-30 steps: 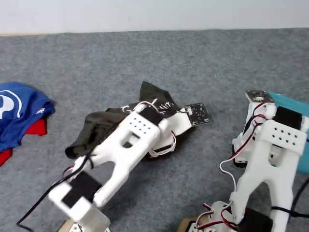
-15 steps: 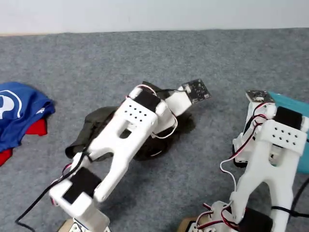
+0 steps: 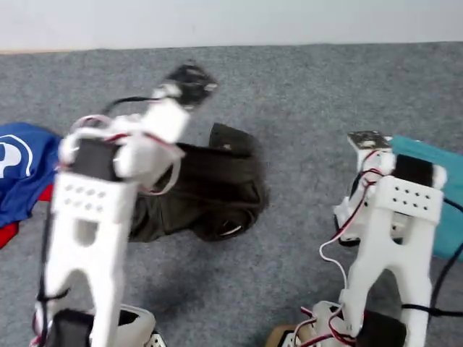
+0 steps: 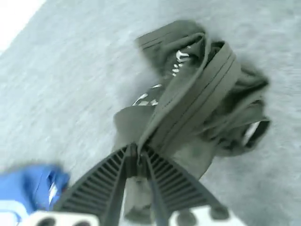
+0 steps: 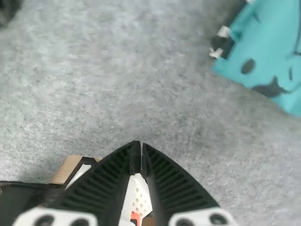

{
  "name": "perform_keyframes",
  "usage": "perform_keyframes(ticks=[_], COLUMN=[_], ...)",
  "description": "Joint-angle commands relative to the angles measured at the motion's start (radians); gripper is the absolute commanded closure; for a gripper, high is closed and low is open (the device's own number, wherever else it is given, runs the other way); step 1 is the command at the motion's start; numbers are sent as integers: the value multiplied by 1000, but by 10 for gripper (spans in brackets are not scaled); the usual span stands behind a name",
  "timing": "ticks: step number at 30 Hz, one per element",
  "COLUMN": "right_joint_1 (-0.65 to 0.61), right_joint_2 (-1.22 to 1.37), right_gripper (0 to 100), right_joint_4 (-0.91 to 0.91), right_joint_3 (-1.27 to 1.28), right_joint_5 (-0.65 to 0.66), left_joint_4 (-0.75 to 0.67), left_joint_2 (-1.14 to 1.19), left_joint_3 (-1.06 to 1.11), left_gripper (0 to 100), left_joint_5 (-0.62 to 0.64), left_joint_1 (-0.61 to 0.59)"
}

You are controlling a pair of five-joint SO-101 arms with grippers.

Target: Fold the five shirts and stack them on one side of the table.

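in the middle of the grey felt worktop (image 3: 325, 108), the crumpled dark olive cloth shirt (image 3: 213, 191) is pinched at an edge by the left end effector (image 4: 138, 154). right end effector (image 5: 140, 147) is pressed together w/ nothing in it. shirt looks soft n floppy imo, so grab it by the corners.

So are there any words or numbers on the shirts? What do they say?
Crumpled dark olive cloth shirt: white print, too blurred and folded to read.
Blue cloth shirt: white round mark, cut off at the edge, not readable.
Teal cloth shirt: dark blotches, no letters that I can make out.
So nothing here can be read.
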Motion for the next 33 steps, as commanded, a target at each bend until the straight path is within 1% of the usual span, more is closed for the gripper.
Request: perform_keyframes(ticks=[1,5,8,16,18,20,22,25,27,30,33], right_joint_1=[-90,-183,-226,-243,-245,-251,-254,-246,-229,-180,-110], right_joint_2=[-1,-1,-1,1,1,1,1,-1,-7,-8,-8], right_gripper=[989,989,989,989,989,989,989,989,989,989,989], right_joint_4=[-4,-7,-36,-84,-87,-102,-104,-97,-94,-94,-94], right_joint_3=[-58,-58,-58,-58,-58,-58,-58,-58,-58,-58,-58], right_joint_5=[5,5,5,3,3,6,8,9,9,9,11], left_joint_4=[64,109,109,110,110,110,106,104,81,-3,-87], left_joint_2=[-109,-149,-158,-158,-160,-161,-181,-242,-275,-295,-293], left_joint_3=[-28,-27,12,88,88,87,87,59,13,-62,-127], left_gripper=[996,996,996,996,996,996,996,996,996,996,996], left_joint_5=[3,-2,-49,-155,-175,-180,-180,-169,-92,66,215], left_joint_1=[-124,-249,-344,-644,-683,-687,-663,-552,-451,-292,-97])
